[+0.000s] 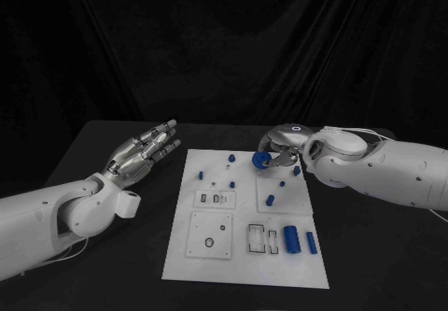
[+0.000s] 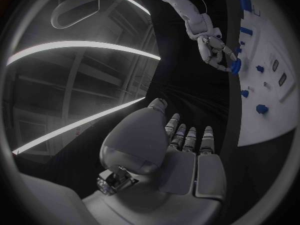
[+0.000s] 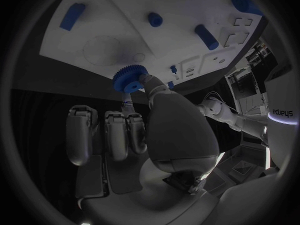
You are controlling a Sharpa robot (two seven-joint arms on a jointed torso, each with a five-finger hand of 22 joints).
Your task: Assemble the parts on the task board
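Nearest us on the white task board (image 1: 187, 269), which lies on the black tabletop (image 1: 373, 259), we see 2 blue cylinders (image 1: 292, 240) lying side by side at its right, next to rectangular slots. Further up the board, several small blue pegs (image 1: 270, 201) stand upright. Our left hand (image 1: 140, 155) hovers over the tabletop to the left of the board, palm facing sideways, fingers apart and holding nothing. At the far end, our right hand (image 1: 277, 155) pinches a blue toothed gear (image 1: 260, 160) between thumb and fingertips, just above the board's far right part; we cannot tell whether the gear touches the board.
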